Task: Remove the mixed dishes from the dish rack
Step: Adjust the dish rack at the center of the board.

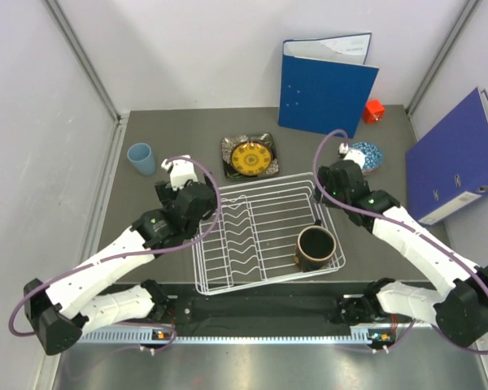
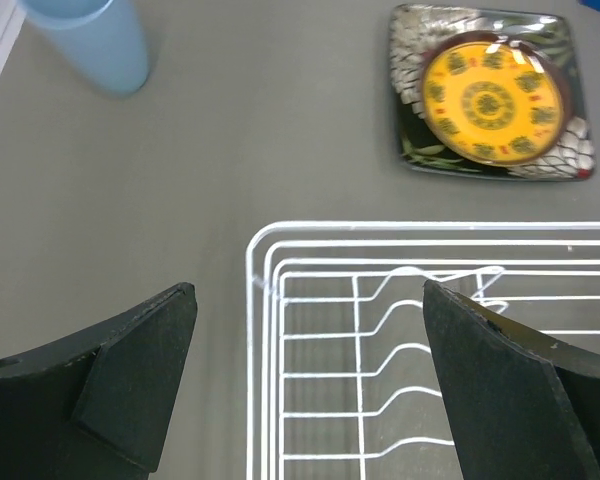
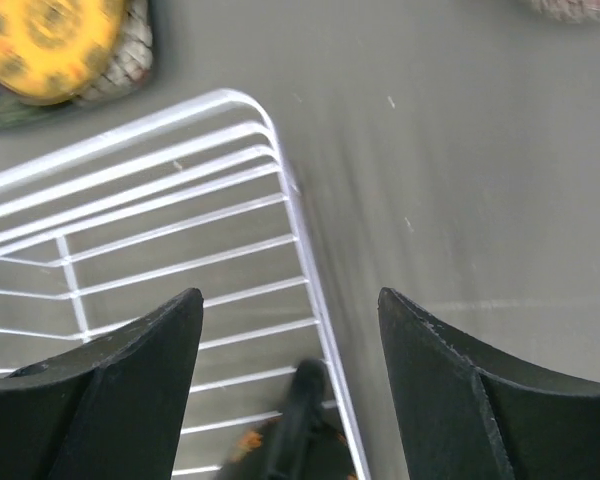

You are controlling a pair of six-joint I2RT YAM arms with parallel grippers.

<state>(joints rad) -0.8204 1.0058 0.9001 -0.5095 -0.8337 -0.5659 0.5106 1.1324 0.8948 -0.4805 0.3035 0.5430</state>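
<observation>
I've got L gripper [image 2: 310,300] spread wide, empty, over rack [image 1: 228,244] far-left corner. R gripper [image 3: 290,300] jaws apart, empty, over far-right corner. Brown mug [image 1: 315,248] in rack, near-right. Yellow dish [image 1: 250,157] on black plate [image 1: 229,169] behind rack. Blue cup [image 1: 141,158] far left, speckled bowl [image 1: 370,154] beside R arm.

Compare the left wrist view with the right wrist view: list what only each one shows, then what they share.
Only the left wrist view: the light blue cup. Only the right wrist view: a dark blurred shape inside the rack, probably the mug, and a sliver of the bowl. Both: the yellow dish on the black plate, a corner of the rack, and the grey table.
</observation>
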